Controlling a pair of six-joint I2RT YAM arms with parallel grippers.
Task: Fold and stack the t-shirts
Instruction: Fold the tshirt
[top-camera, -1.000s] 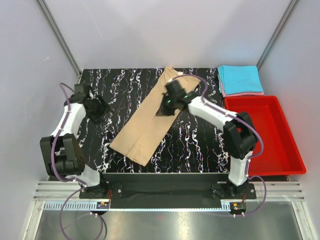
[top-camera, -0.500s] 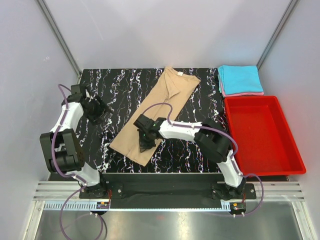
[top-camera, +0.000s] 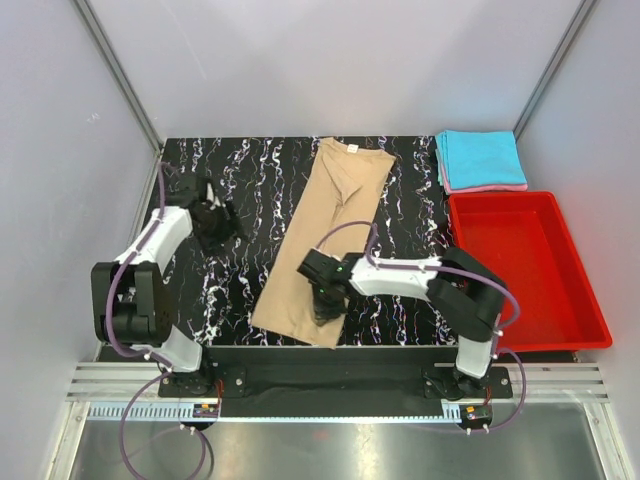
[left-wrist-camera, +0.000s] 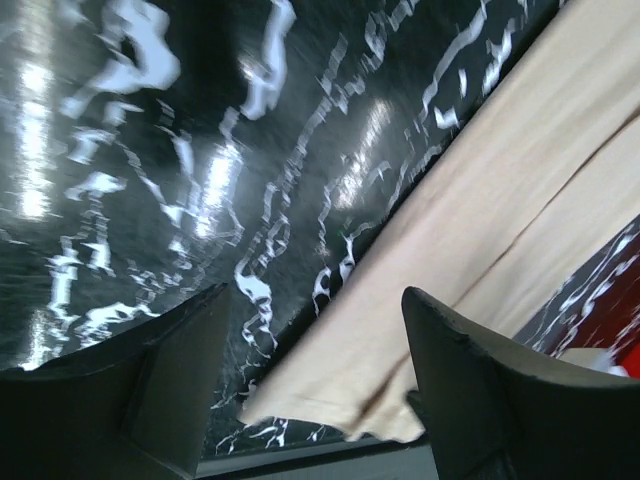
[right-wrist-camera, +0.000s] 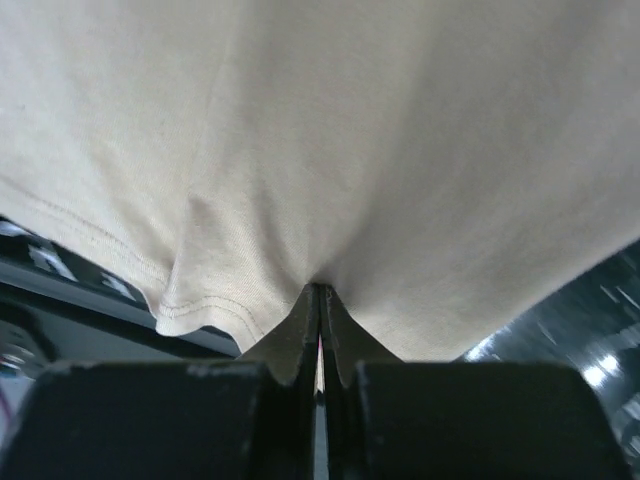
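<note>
Near edge: right end effector (right-wrist-camera: 318, 300) is pressed down, closed and empty, on the tan t-shirt (top-camera: 325, 220) by its hem, cloth puckering. The shirt lies as a long strip across the marbled surface (top-camera: 250, 180). Left end effector (top-camera: 215, 222) hovers wide beside it. Far right corner: folded cyan t-shirt (top-camera: 480, 155) atop pink t-shirt (top-camera: 495, 187).

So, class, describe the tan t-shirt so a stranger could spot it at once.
Find the black marbled table. Down its middle lies the tan t-shirt, folded into a long strip, its near end pressed down by the closed right gripper. Its neighbours, the cyan t-shirt on the pink t-shirt at the far right, are small bright squares.
</note>
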